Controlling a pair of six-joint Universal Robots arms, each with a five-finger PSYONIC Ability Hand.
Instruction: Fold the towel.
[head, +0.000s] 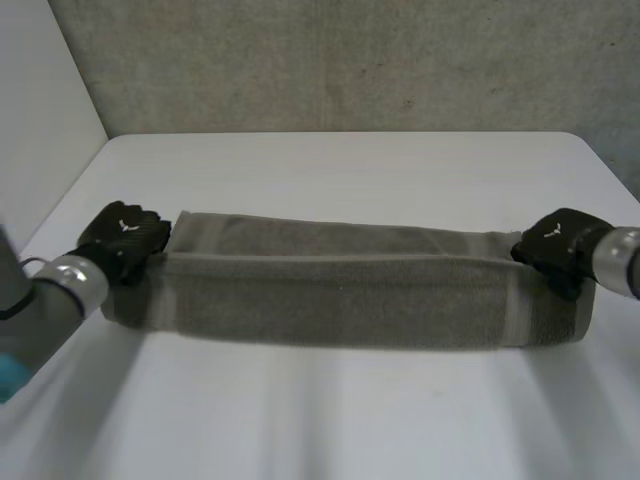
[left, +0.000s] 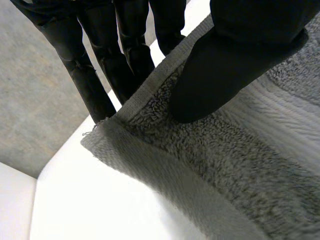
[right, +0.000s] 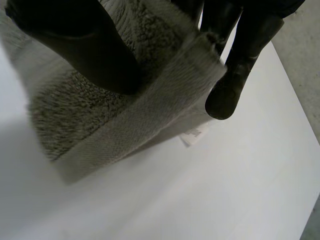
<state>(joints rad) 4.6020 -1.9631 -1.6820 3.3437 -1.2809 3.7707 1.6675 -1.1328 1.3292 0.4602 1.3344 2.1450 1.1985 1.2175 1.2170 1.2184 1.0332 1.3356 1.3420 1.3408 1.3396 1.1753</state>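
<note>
Left hand (head: 125, 235) is clamped on the towel's (head: 340, 295) left end. In the left wrist view the thumb (left: 220, 75) presses down on the pile and the fingers (left: 100, 75) run along the far side of the hem, so the edge is pinched between them, right by the corner.

Right hand (head: 560, 245) mirrors it on the other end. In the right wrist view its thumb (right: 85, 50) sits on top of the cloth and its fingers (right: 235, 75) curl past the woven border, so the end is gripped between them. A small white label (right: 192, 135) peeks out from under that end.

Out from the hands, the towel is grey and stretched in one long band across the middle of the white table (head: 330, 170), running straight from hand to hand. It's doubled lengthwise: a front layer faces the camera, a back layer shows above it, and pale stripes cross near each end. The right end looks lifted, with shadow on the table beneath it. I can't tell whether the middle of the band touches the surface.

Behind the table stands a grey wall (head: 350, 60).
</note>
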